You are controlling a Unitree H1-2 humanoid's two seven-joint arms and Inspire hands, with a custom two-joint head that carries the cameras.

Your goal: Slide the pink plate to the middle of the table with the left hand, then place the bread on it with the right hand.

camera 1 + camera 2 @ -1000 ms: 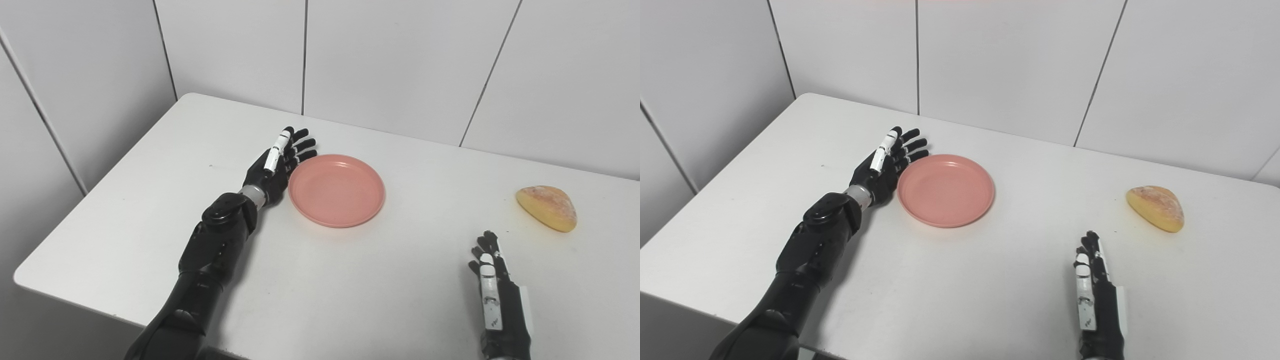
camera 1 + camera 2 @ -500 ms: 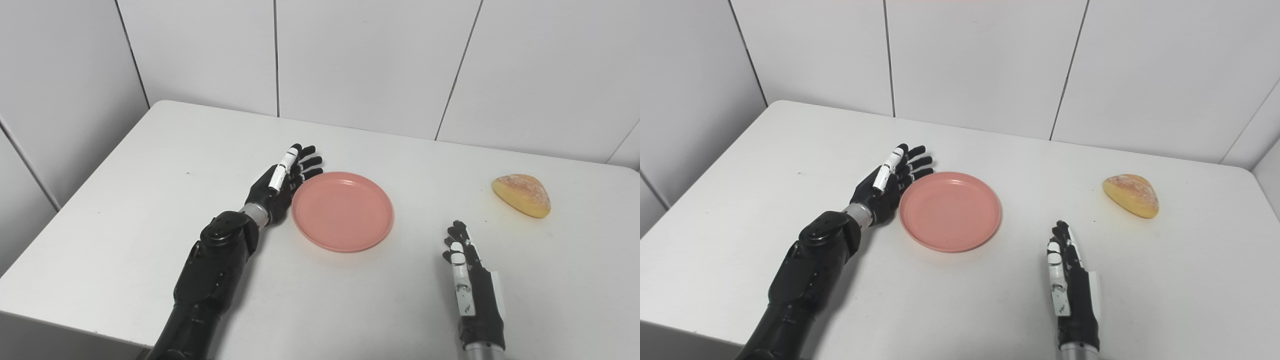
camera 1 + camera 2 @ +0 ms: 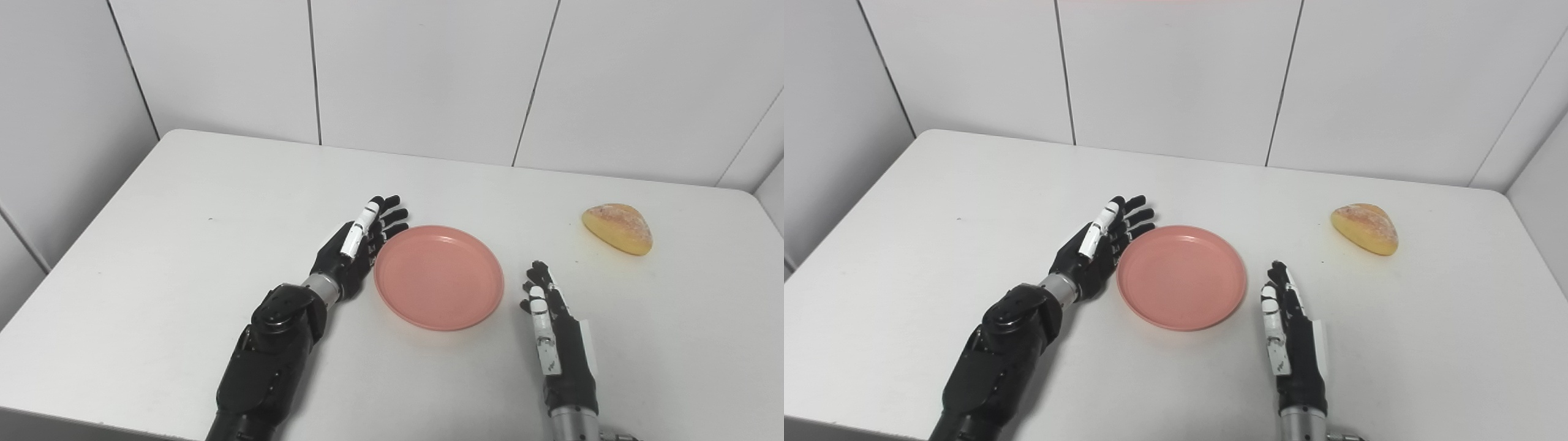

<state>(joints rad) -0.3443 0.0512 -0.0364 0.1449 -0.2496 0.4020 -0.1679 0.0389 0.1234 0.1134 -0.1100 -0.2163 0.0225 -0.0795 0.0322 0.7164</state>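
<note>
Pink plate (image 3: 439, 277) sits near the table's middle: round, shallow, smooth matte plastic with a low raised rim, nothing on it. White table (image 3: 184, 245) has rounded corners and a flat plain top, tiny dark specks only.

Going left to right: left hand (image 3: 358, 244), black with a white segment on one finger, stands on its edge just beside the plate's left rim, fingers stretched out and slightly fanned, holding nothing. Palm side faces the plate; real contact with the rim is hard to tell. Left forearm is glossy black, cut off at the bottom edge.

Plate next, between the two hands.

Right hand (image 3: 551, 324) lies just right of the plate's lower right rim, apart from it, fingers straight and close together pointing away from the robot, empty. Its wrist runs out of the bottom edge.

Bread (image 3: 617, 228) lies far right, well apart from the right hand: a rounded wedge-like bun, golden-yellow crust with a paler rough top. White panelled wall (image 3: 429, 73) behind.
</note>
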